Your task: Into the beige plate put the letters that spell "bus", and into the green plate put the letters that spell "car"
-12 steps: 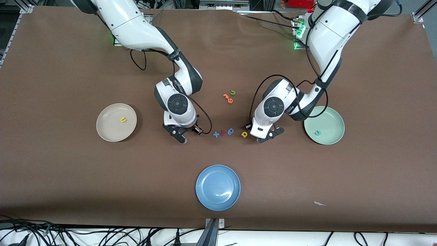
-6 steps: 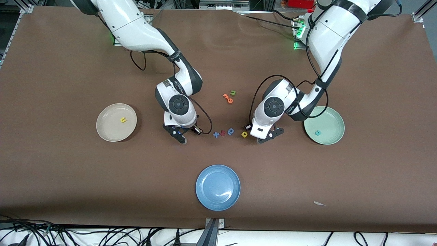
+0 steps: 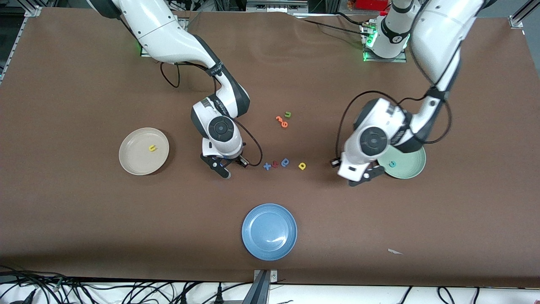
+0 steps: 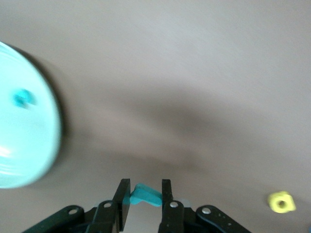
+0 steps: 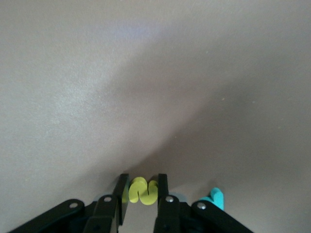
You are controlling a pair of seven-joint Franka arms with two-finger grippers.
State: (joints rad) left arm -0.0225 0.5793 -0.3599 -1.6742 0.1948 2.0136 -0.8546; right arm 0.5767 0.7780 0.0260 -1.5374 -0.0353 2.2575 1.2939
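Two grippers are each clamped on a foam letter. The left gripper (image 4: 144,196) has its fingers pressed against a small teal r (image 4: 144,195) and hangs over the bare table just beside the rim of the green plate (image 3: 411,169), on the side toward the blue plate (image 3: 269,231); a teal c (image 3: 392,164) already lies in the green plate. The right gripper (image 5: 141,191) pinches a yellow s (image 5: 142,191) between its fingers, low over the table beside the row of loose letters and toward the right arm's end of the table from the blue plate. Just by that gripper, in the right wrist view, a teal letter (image 5: 215,197) lies on the table; its shape cannot be made out. The beige plate (image 3: 130,162) sits nearer the right arm's end than the blue plate, with a yellow u (image 3: 152,148) in it. A yellow a (image 3: 302,166) lies on the table farther from the front camera than the blue plate, beside a blue b (image 3: 285,162), a red letter (image 3: 275,164) and a blue x (image 3: 267,166). Farther still lie the orange letters (image 3: 282,121) and a green u (image 3: 288,114).
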